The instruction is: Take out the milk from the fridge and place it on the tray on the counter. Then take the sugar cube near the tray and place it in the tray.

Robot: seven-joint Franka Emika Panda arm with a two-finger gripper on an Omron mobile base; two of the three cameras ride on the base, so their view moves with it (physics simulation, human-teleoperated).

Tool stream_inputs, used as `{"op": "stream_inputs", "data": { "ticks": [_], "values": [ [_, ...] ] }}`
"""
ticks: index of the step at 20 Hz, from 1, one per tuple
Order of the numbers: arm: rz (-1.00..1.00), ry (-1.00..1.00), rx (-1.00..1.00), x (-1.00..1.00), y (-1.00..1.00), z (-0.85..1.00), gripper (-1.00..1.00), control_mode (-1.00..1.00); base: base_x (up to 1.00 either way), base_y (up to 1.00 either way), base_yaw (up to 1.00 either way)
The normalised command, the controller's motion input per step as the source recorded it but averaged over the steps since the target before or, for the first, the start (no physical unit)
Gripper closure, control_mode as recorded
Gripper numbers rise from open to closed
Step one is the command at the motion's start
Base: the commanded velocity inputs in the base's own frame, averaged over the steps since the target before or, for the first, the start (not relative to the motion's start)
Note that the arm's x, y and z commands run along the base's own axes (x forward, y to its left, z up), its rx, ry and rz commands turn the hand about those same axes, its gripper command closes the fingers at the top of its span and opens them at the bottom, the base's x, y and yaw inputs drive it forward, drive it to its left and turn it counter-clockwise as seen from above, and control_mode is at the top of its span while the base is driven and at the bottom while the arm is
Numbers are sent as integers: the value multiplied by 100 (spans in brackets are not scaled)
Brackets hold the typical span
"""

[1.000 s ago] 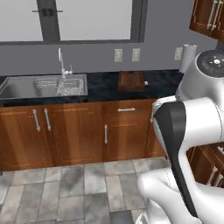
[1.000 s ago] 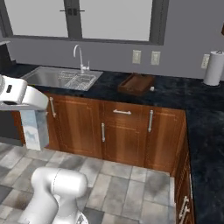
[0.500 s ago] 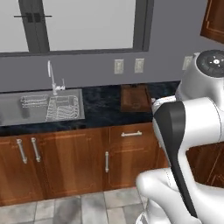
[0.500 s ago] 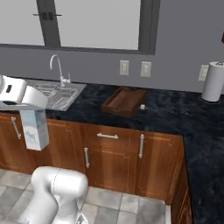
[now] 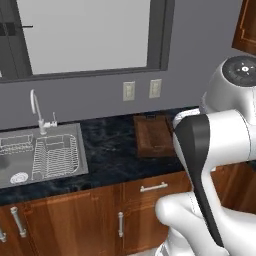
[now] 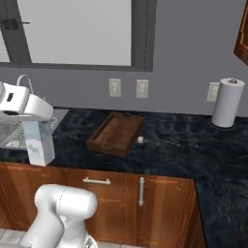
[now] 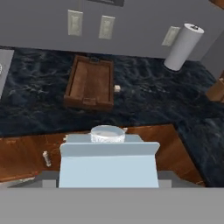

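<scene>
My gripper (image 6: 36, 125) is shut on the milk (image 6: 39, 143), a pale blue-grey carton that hangs upright in front of the cabinets, left of the tray. In the hand view the carton's gabled top (image 7: 108, 164) sits between my fingers, with the gripper (image 7: 108, 176) around it. The dark brown tray (image 6: 115, 134) lies on the black marbled counter (image 6: 184, 140) below the wall outlets; I also see the tray (image 5: 152, 135) beside my arm and the tray (image 7: 89, 83) ahead of the carton. The sugar cube (image 6: 140, 140) rests on the counter just right of the tray, and the sugar cube (image 7: 117, 88) is apart from the rim. The fridge is out of view.
A steel sink (image 5: 40, 157) with a wire rack and a faucet (image 5: 36, 110) lies left of the tray. A paper towel roll (image 6: 227, 101) stands at the back right of the counter. Wooden cabinet fronts with silver handles (image 6: 96, 181) run below the counter's edge.
The whole picture has shifted: the base has driven closer to the counter, so tray and sink look larger. The milk stays in my gripper in the same pose.
</scene>
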Motion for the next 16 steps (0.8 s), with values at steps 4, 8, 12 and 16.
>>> {"op": "stream_inputs", "data": {
  "ticks": [4,8,12,16],
  "values": [
    [0,0,0,0,0,0,100,100,54,-9,-15],
    [0,0,0,0,0,0,100,100,48,1,-10],
    [0,0,0,0,0,0,100,100,81,13,1],
    [0,0,0,0,0,0,100,100,85,-55,6]
  ]
}}
